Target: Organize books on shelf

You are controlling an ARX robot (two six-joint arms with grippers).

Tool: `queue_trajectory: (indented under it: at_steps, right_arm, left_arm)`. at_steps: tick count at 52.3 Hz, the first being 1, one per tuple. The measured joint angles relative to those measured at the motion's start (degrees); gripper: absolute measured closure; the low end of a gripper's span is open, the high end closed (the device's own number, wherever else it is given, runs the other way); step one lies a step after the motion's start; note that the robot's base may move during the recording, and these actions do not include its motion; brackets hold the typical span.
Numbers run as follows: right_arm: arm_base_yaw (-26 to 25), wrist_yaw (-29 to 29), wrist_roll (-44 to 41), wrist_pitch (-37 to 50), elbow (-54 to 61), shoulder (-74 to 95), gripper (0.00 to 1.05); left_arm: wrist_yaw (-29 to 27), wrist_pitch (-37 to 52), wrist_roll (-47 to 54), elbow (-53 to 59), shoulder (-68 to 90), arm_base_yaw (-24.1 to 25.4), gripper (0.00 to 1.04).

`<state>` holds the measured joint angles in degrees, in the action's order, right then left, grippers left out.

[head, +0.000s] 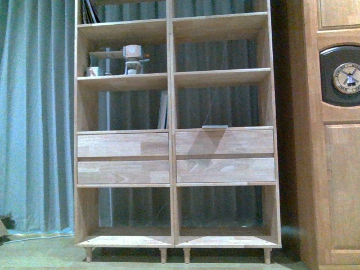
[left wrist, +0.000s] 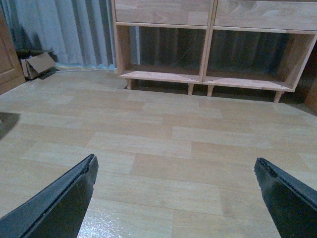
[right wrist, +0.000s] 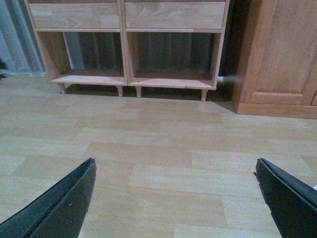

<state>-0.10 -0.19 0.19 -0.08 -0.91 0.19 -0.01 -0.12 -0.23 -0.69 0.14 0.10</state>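
Left wrist view shows us the left hand [left wrist: 174,159] with its two dark fingers [left wrist: 59,203] spread wide and nothing between them, above a pale plank floor [left wrist: 148,144]. We find the right hand [right wrist: 174,161] just the same in its own view: wide open and holding nothing. At the far side of the floor stands the shelf [left wrist: 163,77] on short peg legs. From the front we see a thin white book [head: 162,109] upright in the left column, just above the drawers [head: 122,144], against the middle divider. A few dark books [head: 89,10] lean at the far top left, cut off by the frame. A flat grey thing [head: 215,126] lies above the right drawers; we cannot tell what it is. A darker cabinet [head: 337,169] with a round clock [head: 344,77] stands to the right, and a blue-grey curtain [head: 34,112] hangs to the left.
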Motion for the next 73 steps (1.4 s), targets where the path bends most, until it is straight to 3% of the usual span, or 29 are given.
queue_trajectory:
  at_steps: [73]
  right_arm:
    - [0.0, 0.0, 0.0, 0.0, 0.0, 0.0, 0.07]
  left_arm:
    - [0.0, 0.0, 0.0, 0.0, 0.0, 0.0, 0.07]
